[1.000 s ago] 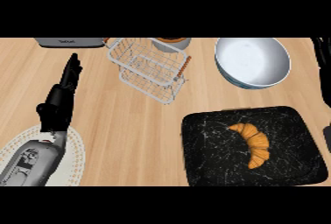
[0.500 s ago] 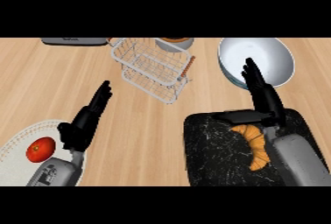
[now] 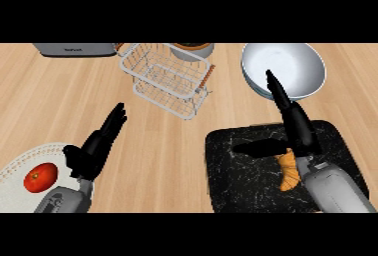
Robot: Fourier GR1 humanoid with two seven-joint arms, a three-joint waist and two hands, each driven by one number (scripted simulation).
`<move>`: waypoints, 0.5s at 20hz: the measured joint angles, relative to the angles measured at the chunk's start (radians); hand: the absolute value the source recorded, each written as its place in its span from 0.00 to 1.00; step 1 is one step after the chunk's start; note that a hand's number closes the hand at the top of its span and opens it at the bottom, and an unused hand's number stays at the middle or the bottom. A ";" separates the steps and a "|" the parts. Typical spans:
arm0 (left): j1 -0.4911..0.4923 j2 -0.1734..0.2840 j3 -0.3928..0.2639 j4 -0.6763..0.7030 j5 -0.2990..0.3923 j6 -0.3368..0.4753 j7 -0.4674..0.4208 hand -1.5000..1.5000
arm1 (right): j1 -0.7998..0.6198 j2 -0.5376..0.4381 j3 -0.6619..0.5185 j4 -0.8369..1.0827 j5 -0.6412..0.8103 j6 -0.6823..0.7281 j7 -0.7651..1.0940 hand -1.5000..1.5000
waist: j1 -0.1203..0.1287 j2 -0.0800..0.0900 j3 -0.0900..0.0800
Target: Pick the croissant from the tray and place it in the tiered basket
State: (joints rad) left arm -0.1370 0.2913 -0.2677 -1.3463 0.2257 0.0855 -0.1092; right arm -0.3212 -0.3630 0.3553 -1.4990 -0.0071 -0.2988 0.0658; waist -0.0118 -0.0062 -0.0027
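A golden croissant [image 3: 289, 175] lies on the black marbled tray [image 3: 236, 185] at the lower right; my right hand [image 3: 295, 125] hovers over its upper end, fingers straight and pointing away, thumb stretched left, hiding part of it. The hand is open and holds nothing. The white wire tiered basket [image 3: 168, 80] stands at the back, left of centre. My left hand [image 3: 96, 147] rests open at the lower left, fingers pointing up and right.
A white plate [image 3: 18, 192] with a red tomato [image 3: 40, 177] sits at the lower left beside my left forearm. A white bowl [image 3: 295, 67] stands behind the tray. A grey appliance [image 3: 74, 48] and a pot [image 3: 192, 49] line the back edge.
My right hand has come further in over the tray and now covers the croissant's top end. The left hand has shifted slightly lower, and the view has tilted, showing more of the grey appliance.
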 measured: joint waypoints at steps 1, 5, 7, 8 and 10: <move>0.002 0.001 0.001 -0.003 0.002 -0.003 0.001 0.50 | -0.007 -0.045 0.010 -0.013 0.033 0.013 0.039 0.00 | -0.002 -0.002 -0.001; 0.006 0.002 0.007 0.000 0.004 -0.003 0.004 0.50 | -0.048 -0.230 0.077 -0.063 0.147 0.133 0.226 0.00 | -0.012 -0.010 -0.006; 0.012 0.005 0.005 0.003 0.003 -0.009 -0.001 0.50 | -0.073 -0.313 0.116 -0.089 0.186 0.221 0.319 0.00 | -0.011 -0.012 -0.007; 0.013 0.007 0.007 0.005 0.004 -0.012 -0.003 0.50 | -0.086 -0.349 0.138 -0.108 0.205 0.266 0.365 0.00 | -0.011 -0.012 -0.008; 0.015 0.004 0.004 0.007 0.002 -0.013 -0.004 0.50 | -0.106 -0.413 0.176 -0.158 0.219 0.365 0.456 0.00 | -0.013 -0.013 -0.008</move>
State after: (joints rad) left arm -0.1217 0.2954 -0.2633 -1.3389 0.2276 0.0725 -0.1135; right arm -0.4275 -0.7764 0.5309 -1.6571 0.2119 0.0666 0.5220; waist -0.0248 -0.0189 -0.0103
